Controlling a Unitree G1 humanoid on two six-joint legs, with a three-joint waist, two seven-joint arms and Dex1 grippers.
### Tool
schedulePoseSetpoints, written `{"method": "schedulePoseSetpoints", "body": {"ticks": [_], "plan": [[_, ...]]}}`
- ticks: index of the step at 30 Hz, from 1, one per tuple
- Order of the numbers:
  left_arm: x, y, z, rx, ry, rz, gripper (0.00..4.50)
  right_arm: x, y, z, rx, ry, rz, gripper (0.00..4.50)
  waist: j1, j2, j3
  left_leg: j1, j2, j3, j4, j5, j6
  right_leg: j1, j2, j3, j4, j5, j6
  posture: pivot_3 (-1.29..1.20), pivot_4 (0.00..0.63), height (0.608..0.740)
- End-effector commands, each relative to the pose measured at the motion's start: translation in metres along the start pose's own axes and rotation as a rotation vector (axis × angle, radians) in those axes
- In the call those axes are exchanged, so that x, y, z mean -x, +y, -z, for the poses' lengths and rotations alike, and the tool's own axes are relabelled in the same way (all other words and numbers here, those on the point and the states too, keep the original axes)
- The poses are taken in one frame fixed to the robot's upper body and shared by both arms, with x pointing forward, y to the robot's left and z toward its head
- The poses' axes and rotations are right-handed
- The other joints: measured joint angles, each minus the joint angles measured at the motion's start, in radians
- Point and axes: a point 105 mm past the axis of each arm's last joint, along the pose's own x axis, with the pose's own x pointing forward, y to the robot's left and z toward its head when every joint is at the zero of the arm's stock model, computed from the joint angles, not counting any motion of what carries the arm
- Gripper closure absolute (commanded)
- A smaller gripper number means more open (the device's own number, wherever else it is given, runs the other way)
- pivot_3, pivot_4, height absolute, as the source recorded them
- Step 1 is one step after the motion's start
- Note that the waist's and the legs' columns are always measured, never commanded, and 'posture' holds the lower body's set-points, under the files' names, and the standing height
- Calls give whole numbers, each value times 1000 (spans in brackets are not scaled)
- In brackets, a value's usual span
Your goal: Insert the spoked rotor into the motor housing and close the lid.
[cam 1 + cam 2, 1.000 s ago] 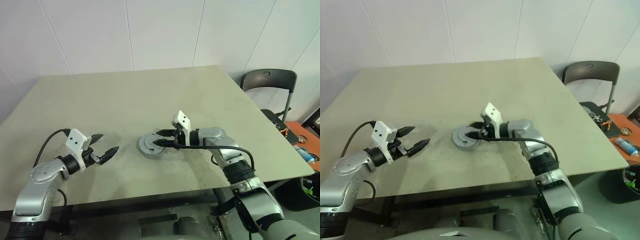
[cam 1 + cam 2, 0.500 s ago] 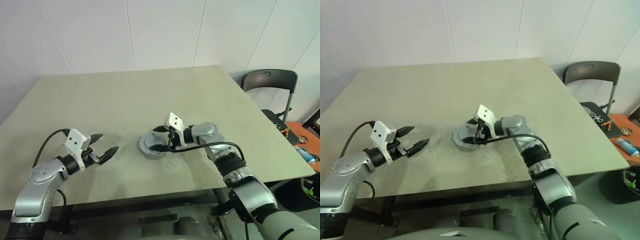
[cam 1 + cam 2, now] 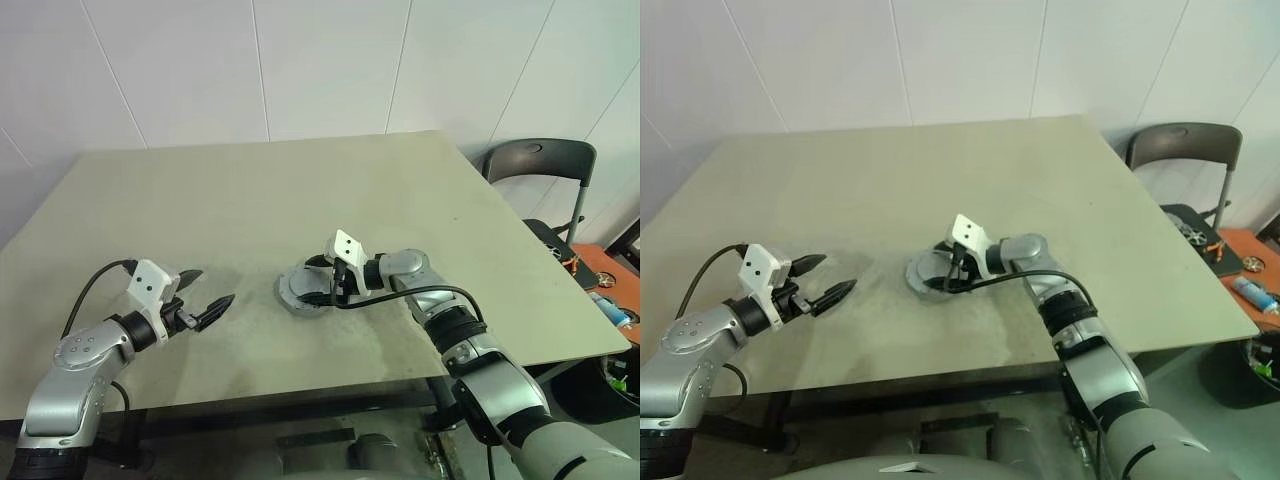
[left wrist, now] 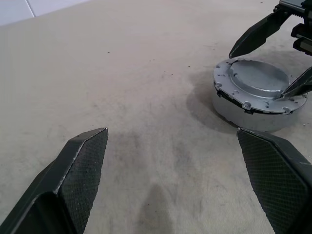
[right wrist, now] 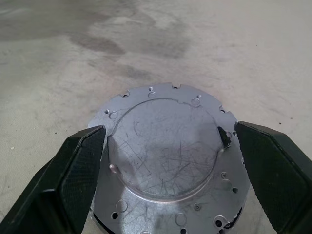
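Two black-fingered grippers worked over the beige, scuffed table [image 3: 300,190]. At the table's centre sat the thick round motor housing [image 4: 229,106], and the grey metal lid [image 5: 168,156], a scratched disc with a notched, hole-dotted edge, lay flat on top of it, covering it. The spoked rotor could not be seen under that lid.

The right gripper [image 3: 322,281] reached in from the housing's three o'clock side, its jaws spread wide, one finger at the lid's far rim near twelve o'clock and the other at the near rim near six o'clock. The fingers [image 5: 73,168] straddled the lid without clamping it, though whether a tip brushed the rim could not be told.

The left gripper [image 3: 205,297] hung above bare table well apart from the housing, off at its nine o'clock, pointing toward it, jaws wide and holding nothing.

At the table's three o'clock edge stood a dark folding chair [image 3: 537,165].
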Motion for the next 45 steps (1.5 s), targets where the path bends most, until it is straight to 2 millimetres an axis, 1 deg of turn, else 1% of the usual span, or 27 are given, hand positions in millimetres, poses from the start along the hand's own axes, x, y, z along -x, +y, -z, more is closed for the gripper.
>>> {"method": "schedulePoseSetpoints", "body": {"ticks": [1, 6, 10, 14, 19, 25, 33, 39, 45], "plan": [[2, 2, -17, -45, -43, -6, 0, -1, 2, -6, -1, -18, -20, 55, 0, 0, 0, 0, 0, 0, 0, 0, 0, 0, 0, 0, 0, 0, 0, 0, 0, 740], [2, 2, -17, -44, -43, -5, 0, 0, 6, -1, -19, 6, -43, 55, 0, 0, 0, 0, 0, 0, 0, 0, 0, 0, 0, 0, 0, 0, 0, 0, 0, 740], [2, 3, -18, -43, -44, -7, 0, 0, 5, -2, -29, 3, -37, 55, 0, 0, 0, 0, 0, 0, 0, 0, 0, 0, 0, 0, 0, 0, 0, 0, 0, 740], [2, 3, -18, -43, -44, -8, 0, -1, 5, -6, -43, -14, -46, 870, 0, 0, 0, 0, 0, 0, 0, 0, 0, 0, 0, 0, 0, 0, 0, 0, 0, 740], [1, 3, -18, -41, -45, -6, 0, 1, 3, -19, -82, -67, -59, 871, 0, 0, 0, 0, 0, 0, 0, 0, 0, 0, 0, 0, 0, 0, 0, 0, 0, 740], [1, 1, -17, -39, -44, -2, 0, 4, 1, -27, -68, -84, -79, 871, -3, 0, 0, 0, 0, 0, 0, 0, 0, 0, 0, 0, 0, 0, 0, 0, 0, 740], [0, -1, -17, -37, -46, 0, 0, 1, 1, -26, -24, -40, -74, 871, -2, 0, 0, 0, 0, 0, 0, 0, 0, -1, 0, 0, 0, 0, 0, 0, 0, 740], [-1, -1, -17, -35, -47, 3, 0, 2, 1, -16, -2, 2, -70, 871, -2, 0, 0, 0, 0, 0, 0, 0, 0, -1, 0, 0, 0, 0, 0, 0, 0, 740], [-1, -2, -17, -34, -48, 4, 0, 2, -1, -12, -12, 16, -52, 871, -1, 0, 0, 0, 0, 0, 0, 0, 0, -1, 0, 0, 0, 0, 0, 0, 0, 740]]}}
